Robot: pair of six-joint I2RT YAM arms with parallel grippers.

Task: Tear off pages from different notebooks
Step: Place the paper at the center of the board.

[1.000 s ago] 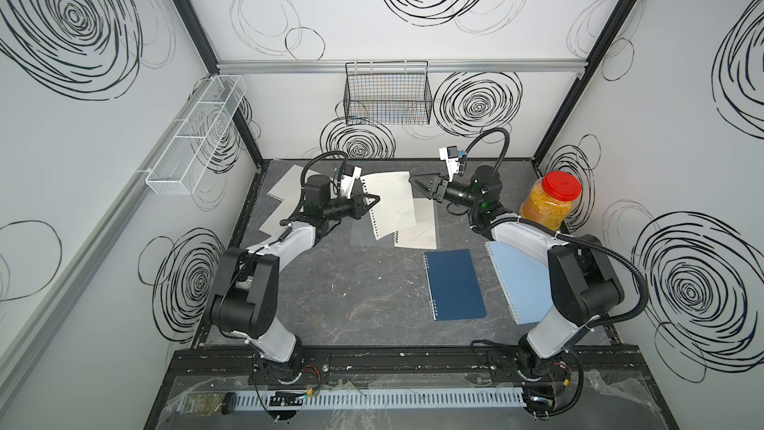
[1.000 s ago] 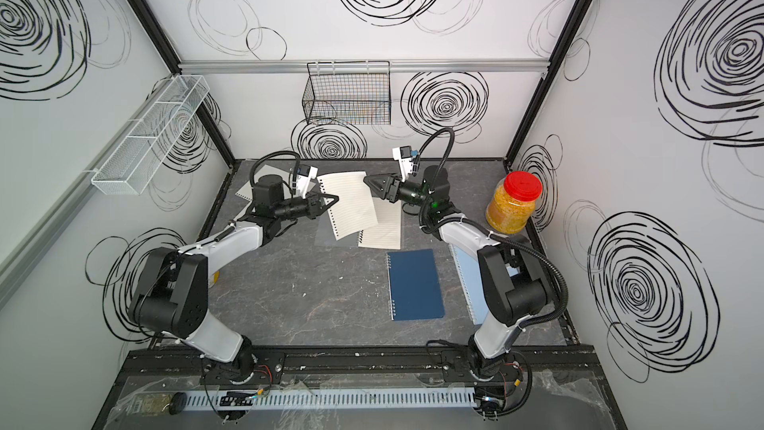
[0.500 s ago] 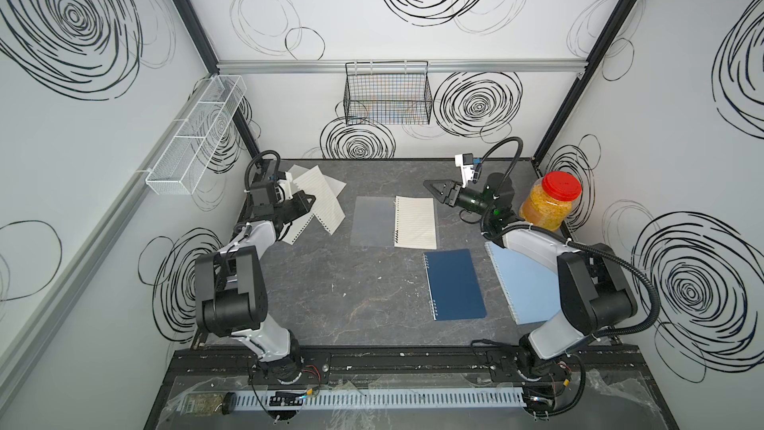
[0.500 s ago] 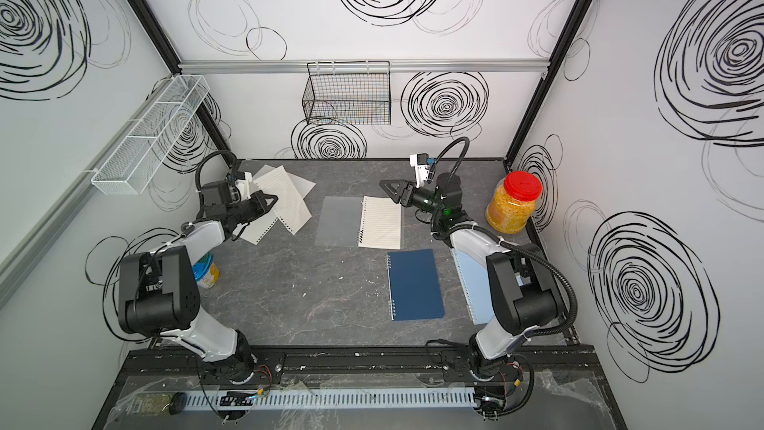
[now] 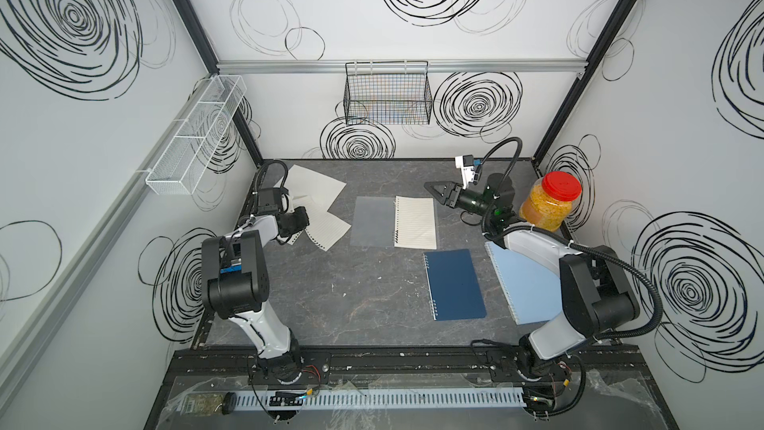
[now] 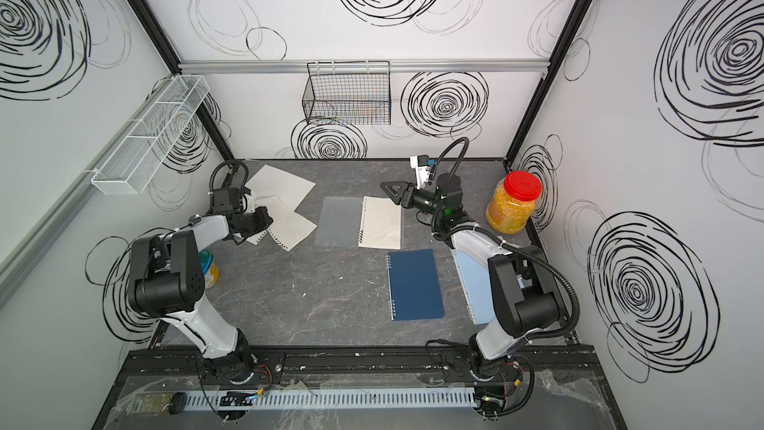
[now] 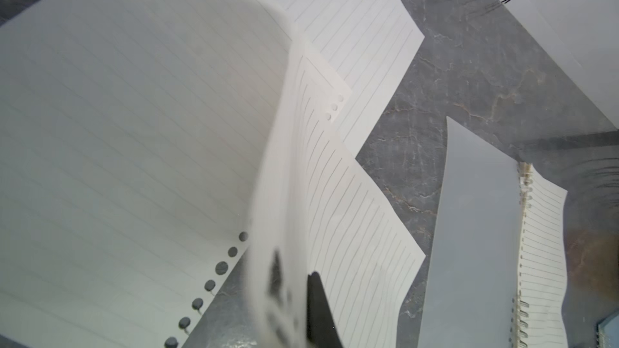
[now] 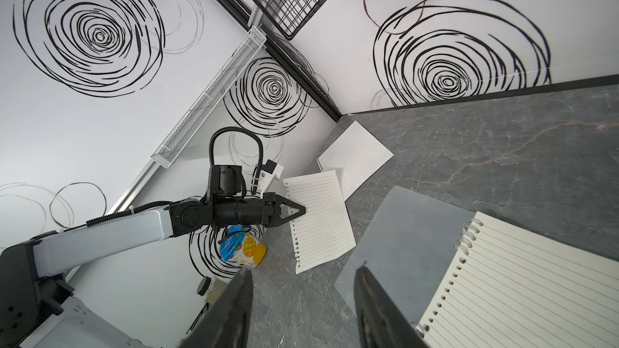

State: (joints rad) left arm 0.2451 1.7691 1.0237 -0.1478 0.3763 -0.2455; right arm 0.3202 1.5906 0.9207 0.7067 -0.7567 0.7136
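Now that the left gripper (image 8: 300, 210), pinching a torn page (image 8: 321, 229), has reached the pile (image 5: 316, 188), release comes next; the right gripper (image 5: 430, 186) waits spread.

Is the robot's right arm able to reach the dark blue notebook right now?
Probably yes. The right hand is open and empty, and the dark navy spiral-bound notebook lies flat with nothing on it, close beside that arm.
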